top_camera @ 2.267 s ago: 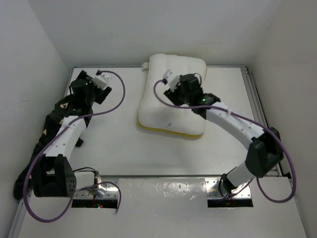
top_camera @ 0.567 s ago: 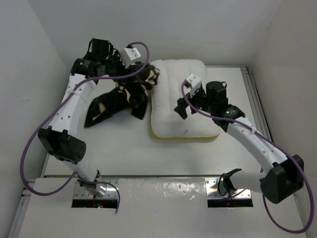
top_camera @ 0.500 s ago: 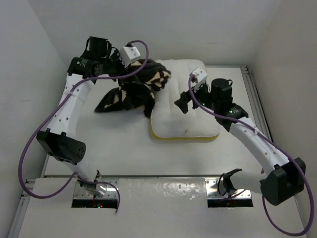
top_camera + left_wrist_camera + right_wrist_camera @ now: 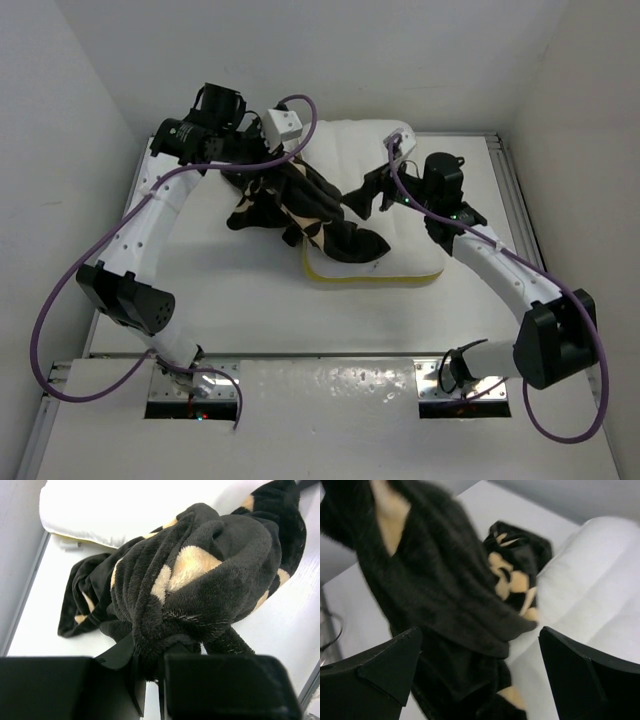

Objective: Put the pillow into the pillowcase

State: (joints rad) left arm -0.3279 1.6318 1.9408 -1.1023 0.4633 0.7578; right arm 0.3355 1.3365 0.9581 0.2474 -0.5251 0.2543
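Bunched pillowcase (image 4: 300, 203) covers the pillow's (image 4: 405, 255) left side; its right lies open.

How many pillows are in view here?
1: the pillow lies centrally, toward the far wall, its left part draped by the pillowcase. No sign of another hidden under it.

No readable text, brand, number or sign in any view. Small tag (image 4: 70, 543) at pillow (image 4: 125, 505) edge, upper left of left wrist view: too small to read. Print on pillowcase (image 4: 200, 580): tan motifs only, no letters.
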